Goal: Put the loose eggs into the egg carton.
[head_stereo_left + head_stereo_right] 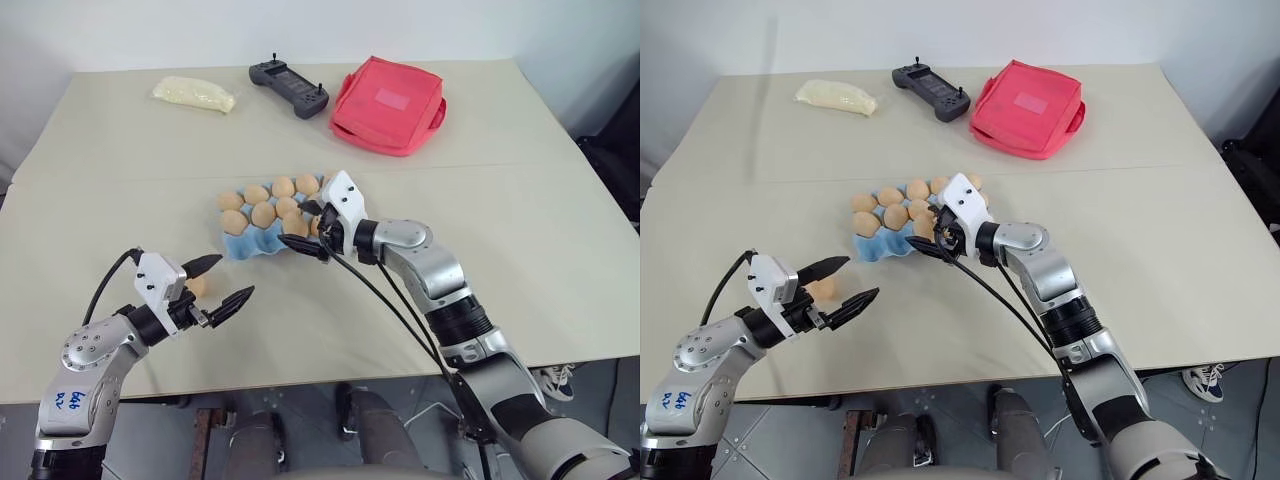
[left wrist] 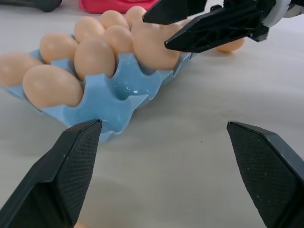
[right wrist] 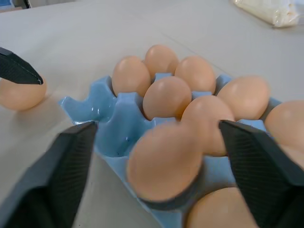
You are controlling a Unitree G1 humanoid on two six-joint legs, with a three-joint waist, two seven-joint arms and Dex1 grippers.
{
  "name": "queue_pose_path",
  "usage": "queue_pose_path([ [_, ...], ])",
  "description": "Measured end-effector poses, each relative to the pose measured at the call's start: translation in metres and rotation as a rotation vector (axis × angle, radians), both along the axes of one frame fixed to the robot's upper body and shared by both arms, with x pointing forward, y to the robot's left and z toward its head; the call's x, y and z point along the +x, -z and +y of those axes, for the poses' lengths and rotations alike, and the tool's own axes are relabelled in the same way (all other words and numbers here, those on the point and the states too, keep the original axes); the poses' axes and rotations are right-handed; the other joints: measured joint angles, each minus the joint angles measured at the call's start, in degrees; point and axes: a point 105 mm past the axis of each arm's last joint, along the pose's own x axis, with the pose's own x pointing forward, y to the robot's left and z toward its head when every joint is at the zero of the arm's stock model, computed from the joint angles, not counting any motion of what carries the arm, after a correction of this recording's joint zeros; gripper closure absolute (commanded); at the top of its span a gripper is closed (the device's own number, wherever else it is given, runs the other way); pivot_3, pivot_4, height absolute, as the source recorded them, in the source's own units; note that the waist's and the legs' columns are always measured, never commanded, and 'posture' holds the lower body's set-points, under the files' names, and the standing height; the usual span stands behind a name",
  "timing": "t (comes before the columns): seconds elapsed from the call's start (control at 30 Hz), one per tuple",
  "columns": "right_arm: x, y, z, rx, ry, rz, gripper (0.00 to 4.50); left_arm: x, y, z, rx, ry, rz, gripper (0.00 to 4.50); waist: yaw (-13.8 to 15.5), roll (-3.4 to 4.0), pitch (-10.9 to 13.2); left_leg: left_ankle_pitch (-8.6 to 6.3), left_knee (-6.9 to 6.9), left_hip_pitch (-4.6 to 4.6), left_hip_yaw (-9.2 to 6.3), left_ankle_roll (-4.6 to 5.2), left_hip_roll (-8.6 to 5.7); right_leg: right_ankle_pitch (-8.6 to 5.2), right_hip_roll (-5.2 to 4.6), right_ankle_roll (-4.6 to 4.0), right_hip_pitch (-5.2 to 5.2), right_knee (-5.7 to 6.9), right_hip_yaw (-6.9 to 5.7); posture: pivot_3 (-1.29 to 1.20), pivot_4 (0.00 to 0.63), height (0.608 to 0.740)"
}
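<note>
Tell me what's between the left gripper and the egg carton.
Bare tabletop, seen in the left wrist view: the left gripper faces the egg carton with nothing in the gap.

one light blue egg carton (image 1: 243, 246) sits mid-table, holding at least eight tan eggs (image 1: 263, 214); the exact number is hard to tell behind the right arm. one loose egg (image 1: 822, 290) lies near left. at the far edge are one red pouch (image 1: 388, 105), one black controller (image 1: 288, 88) and one pale bag (image 1: 194, 94).

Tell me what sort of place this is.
Probably a robot test room, not a kitchen: a plain beige table against a bare wall, with a handheld controller lying near a red pouch and a blue egg carton.
</note>
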Motion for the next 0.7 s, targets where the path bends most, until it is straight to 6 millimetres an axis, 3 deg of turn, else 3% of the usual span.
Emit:
queue_pose_path([
  [0.1,-0.002,-0.015,-0.014,0.014,0.008,-0.039,0.26,0.001,-0.002,-0.001,0.000,0.003,-0.010,0.00,0.11,0.01,0.00,0.00,-0.01,-0.03,-0.02,-0.01,0.00,0.00,-0.01,0.00,-0.02,-0.01,-0.02,0.00,0.150,0.740],
  [0.23,-0.011,-0.025,-0.051,0.017,0.036,-0.062,0.26,0.004,-0.006,-0.002,-0.001,0.009,-0.026,0.00,0.51,-0.01,0.00,-0.06,-0.02,-0.05,-0.06,-0.01,-0.02,0.00,-0.02,0.01,0.02,-0.13,-0.07,0.00,0.150,0.740],
  [0.4,-0.028,0.009,-0.125,-0.117,0.154,0.051,0.26,0.007,-0.005,-0.002,-0.006,0.023,-0.019,0.00,1.27,-0.01,0.00,-0.11,-0.02,-0.07,0.00,0.07,-0.05,0.00,0.03,0.05,0.03,-0.28,-0.05,0.00,0.150,0.740],
  [0.57,-0.044,0.014,-0.172,-0.176,0.257,0.092,0.26,0.011,-0.005,-0.002,-0.011,0.042,-0.018,0.00,1.15,0.00,0.01,-0.10,-0.02,0.05,-0.05,0.05,-0.02,-0.03,0.12,-0.01,0.06,-0.27,0.04,0.00,0.150,0.740],
  [0.7,-0.059,0.030,-0.207,-0.220,0.350,0.168,0.26,0.013,-0.002,0.002,-0.010,0.046,-0.004,0.00,1.48,0.00,0.01,-0.08,-0.02,0.06,-0.06,0.05,-0.04,-0.04,0.20,-0.02,0.07,-0.28,0.08,0.00,0.150,0.740],
])
